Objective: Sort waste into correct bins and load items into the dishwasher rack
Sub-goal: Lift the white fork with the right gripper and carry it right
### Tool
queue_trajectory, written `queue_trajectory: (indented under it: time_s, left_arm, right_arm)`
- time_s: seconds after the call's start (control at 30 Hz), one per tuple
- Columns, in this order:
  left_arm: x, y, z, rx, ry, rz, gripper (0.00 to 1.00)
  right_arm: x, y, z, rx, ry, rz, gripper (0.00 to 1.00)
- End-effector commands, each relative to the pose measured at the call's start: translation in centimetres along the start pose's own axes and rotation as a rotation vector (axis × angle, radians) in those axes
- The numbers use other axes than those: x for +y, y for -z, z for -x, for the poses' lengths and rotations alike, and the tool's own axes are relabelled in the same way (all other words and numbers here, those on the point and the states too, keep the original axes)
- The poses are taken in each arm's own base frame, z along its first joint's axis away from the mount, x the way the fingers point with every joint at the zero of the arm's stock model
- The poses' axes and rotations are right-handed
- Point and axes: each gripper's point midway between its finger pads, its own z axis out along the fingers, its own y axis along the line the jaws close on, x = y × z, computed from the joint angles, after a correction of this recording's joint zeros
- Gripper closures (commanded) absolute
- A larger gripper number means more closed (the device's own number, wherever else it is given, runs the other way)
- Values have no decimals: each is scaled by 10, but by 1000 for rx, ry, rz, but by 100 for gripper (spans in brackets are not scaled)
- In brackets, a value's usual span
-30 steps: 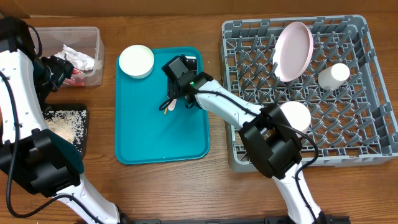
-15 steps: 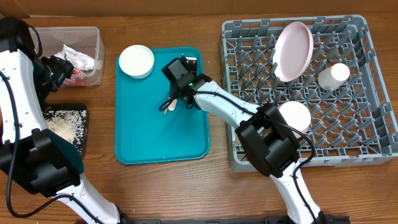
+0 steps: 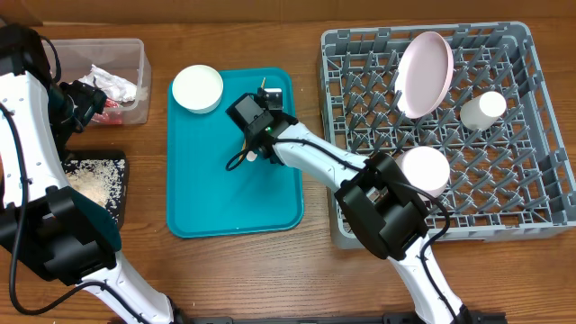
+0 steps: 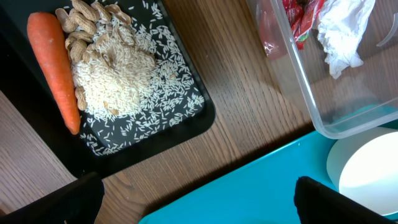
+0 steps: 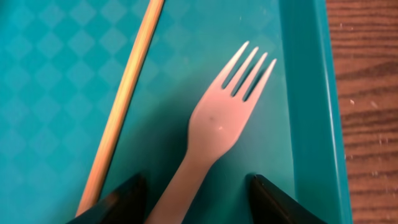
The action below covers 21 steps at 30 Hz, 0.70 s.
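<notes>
Teal tray (image 5: 56, 62) lay under right gripper (image 5: 196, 185), jaws apart astride fork (image 5: 217, 124) handle. Fork looked light, thin, probably slippery: pinch mid-handle, clear of stick (image 5: 127, 87).

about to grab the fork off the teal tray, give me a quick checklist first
1. Fork handle between the right fingers: ok.
2. Fingers shut on the handle: not ok, a gap shows beside it.
3. Wooden stick clear of the grip: cannot tell, its lower end runs up to one finger.
4. Free pegs in the dishwasher rack: ok, bare beside the plate, cup and bowl.
5. Left gripper out of the way: ok, open, over by the black tray and clear tub.
</notes>
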Motion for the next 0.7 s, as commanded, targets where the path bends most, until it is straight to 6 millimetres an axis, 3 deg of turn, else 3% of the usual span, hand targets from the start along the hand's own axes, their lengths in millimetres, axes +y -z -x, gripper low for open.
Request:
queue_trajectory:
  time_s: [0.0,0.27,0.5,0.67]
  left_arm:
    - [-1,-2,-1,-3,2,10,0]
    - [-1,-2,-1,-3,2,10,0]
    - [-1,-2,-1,-3,2,10,0]
    - [-1,-2,-1,-3,2,10,0]
  right_arm:
    - [4,-10,-20,44,32,-15,44]
    - [8,-4,-37,132,-51,5,47]
    - [-10,-6,-40,167,-107,-48,57]
    - [-13,-6,-38,169,-105,-51,61]
